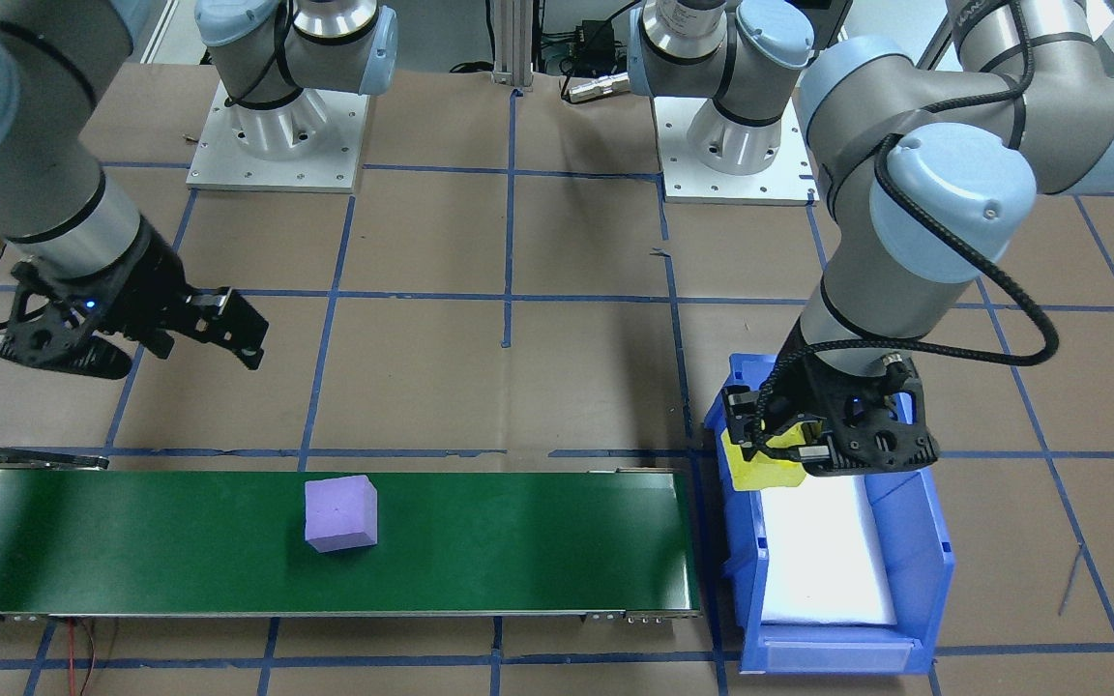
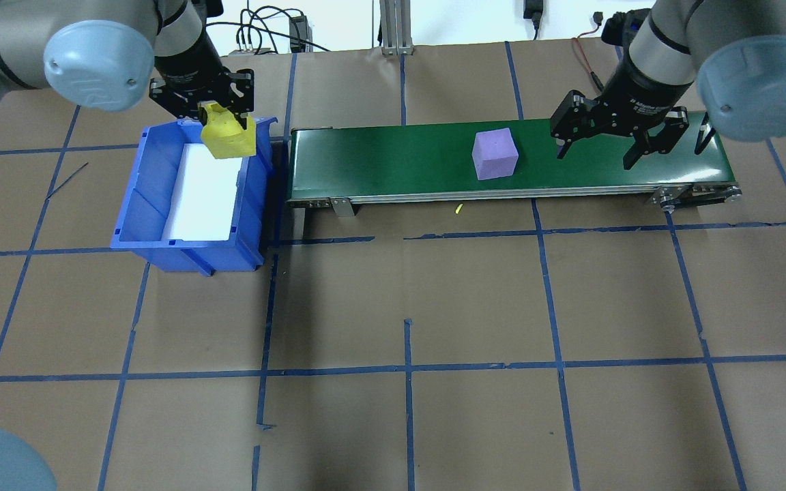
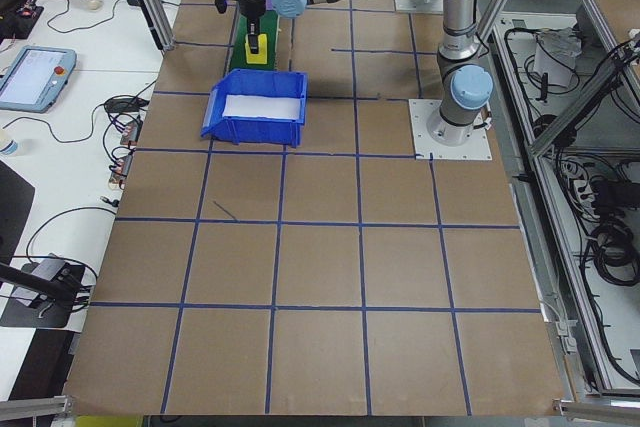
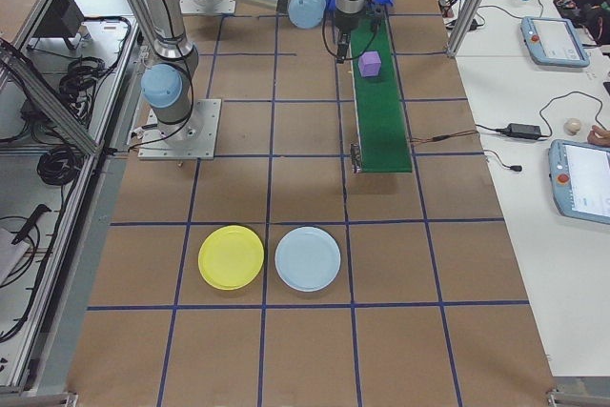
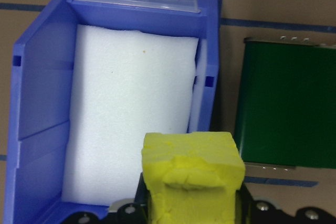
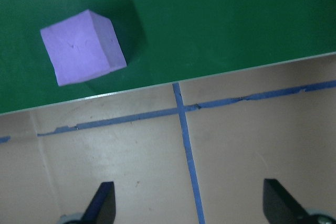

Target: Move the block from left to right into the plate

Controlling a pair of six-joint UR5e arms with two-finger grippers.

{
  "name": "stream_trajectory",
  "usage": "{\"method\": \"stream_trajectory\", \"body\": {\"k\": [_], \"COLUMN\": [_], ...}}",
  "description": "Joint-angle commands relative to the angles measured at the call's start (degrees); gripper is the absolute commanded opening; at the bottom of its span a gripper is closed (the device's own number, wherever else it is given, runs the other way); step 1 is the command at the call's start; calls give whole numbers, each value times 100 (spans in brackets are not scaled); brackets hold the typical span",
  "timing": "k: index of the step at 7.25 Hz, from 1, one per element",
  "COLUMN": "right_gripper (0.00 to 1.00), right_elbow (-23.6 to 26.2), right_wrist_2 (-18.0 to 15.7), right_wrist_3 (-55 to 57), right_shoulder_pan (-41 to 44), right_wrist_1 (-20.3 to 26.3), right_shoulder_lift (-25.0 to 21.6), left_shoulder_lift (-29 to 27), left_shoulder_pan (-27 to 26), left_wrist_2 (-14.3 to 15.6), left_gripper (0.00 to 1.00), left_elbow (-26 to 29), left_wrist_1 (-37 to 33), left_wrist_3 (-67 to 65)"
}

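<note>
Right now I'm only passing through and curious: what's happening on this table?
The left gripper is shut on a yellow foam block, holding it over the blue bin beside the green conveyor belt. A purple block sits on the belt. The right gripper hangs open near the belt's other end, holding nothing. The yellow plate lies empty on the table, next to a pale blue plate.

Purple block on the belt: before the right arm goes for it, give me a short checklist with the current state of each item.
1. Purple block upright on the green belt, unobstructed: ok.
2. Right claw open and empty: ok.
3. Right claw lined up over the block: not ok, it hangs to one side of it.
4. Left claw shut on the yellow block, above the blue bin: ok.
5. Yellow plate bare: ok.
6. Belt moving or stopped: cannot tell.
</note>
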Motion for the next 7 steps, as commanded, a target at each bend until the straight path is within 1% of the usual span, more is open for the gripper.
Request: {"method": "stream_trajectory", "body": {"k": [1, 2, 3, 5, 7], "right_gripper": [100, 100, 100, 100, 100], "right_elbow": [-639, -738, -739, -669, -651], "right_wrist_2": [337, 434, 444, 435, 426], "right_wrist_3": [-420, -1066, -1533, -1608, -1617], "right_shoulder_pan": [-463, -727, -894, -896, -896], "right_wrist_1": [-240, -310, -319, -398, -407], "right_shoulder_lift": [795, 999, 1140, 1141, 1150], "left_shoulder_lift": [-415, -557, -688, -917, -1067], "left_shoulder_pan": [-414, -687, -690, -795, -883], "left_wrist_2": [-58, 3, -6, -23, -58], "left_gripper": [28, 29, 29, 29, 32], "left_elbow": [50, 120, 103, -20, -47], "left_wrist_1": [347, 584, 587, 735, 1147], "left_wrist_3": [-134, -457, -434, -505, -636]}}
